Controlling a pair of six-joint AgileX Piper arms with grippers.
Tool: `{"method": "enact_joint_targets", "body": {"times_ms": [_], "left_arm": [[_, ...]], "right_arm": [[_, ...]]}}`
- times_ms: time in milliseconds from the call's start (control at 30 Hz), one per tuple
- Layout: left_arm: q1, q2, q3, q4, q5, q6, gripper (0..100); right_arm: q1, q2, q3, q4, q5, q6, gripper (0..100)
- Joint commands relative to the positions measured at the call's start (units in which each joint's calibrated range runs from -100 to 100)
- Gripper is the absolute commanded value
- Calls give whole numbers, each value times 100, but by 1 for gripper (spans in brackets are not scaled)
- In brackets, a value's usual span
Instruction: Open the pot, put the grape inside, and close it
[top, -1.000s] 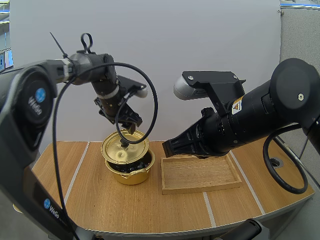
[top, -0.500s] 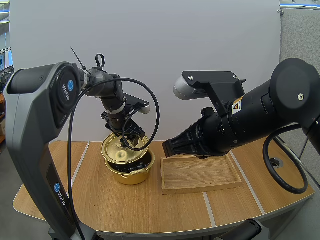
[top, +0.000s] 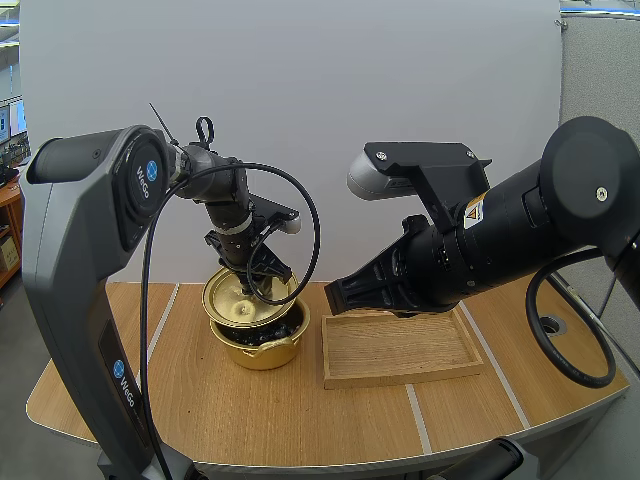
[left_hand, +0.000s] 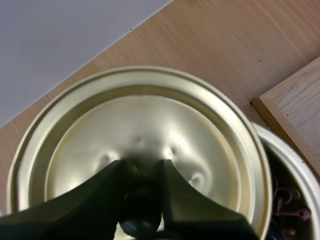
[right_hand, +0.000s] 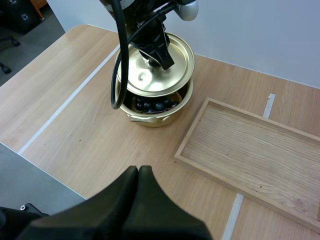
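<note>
1. Gold-coloured lid (top: 243, 299) hangs tilted over the pot (top: 262, 350). It sits off-centre toward the table's back-left, so the pot's front-right side is uncovered.
2. The pot stands left of the table's middle, nearer the back edge than the front. The wooden tray (top: 400, 350) lies just beside it toward the right edge, with nothing on it.
3. The left gripper (left_hand: 141, 170) has its two fingers clamped on the lid's dark knob (left_hand: 142, 225), as the left wrist view shows. In the high view it comes down onto the lid from above.
4. The grapes (right_hand: 150, 105) lie inside the pot as a dark cluster under the lid's raised edge. The left wrist view also catches them beside the rim, near the tray's corner.
5. Whether the lid's low back edge touches the pot's rim cannot be told.
6. The right gripper (right_hand: 138, 171) hovers over the front part of the table with its fingers pressed together on nothing, well apart from the pot.
7. Judged step: opening and loading look done, and closing is in hand.
8. The next move likely calls for shifting the lid toward the front-right until it is centred on the rim. It then needs levelling, lowering until it seats, and a release of the knob.
</note>
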Motion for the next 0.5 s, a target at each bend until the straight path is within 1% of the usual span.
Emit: {"method": "enact_joint_targets", "body": {"times_ms": [0, 233, 467], "left_arm": [[-26, 19, -35, -1, -112, -166, 0], [-26, -133, -35, -1, 185, -198, 0], [-26, -862, -35, -14, 799, -198, 0]], "right_arm": [[-22, -74, 11, 15, 0, -58, 0], [-22, -74, 11, 4, 0, -58, 0], [-22, -74, 11, -36, 0, -58, 0]]}}
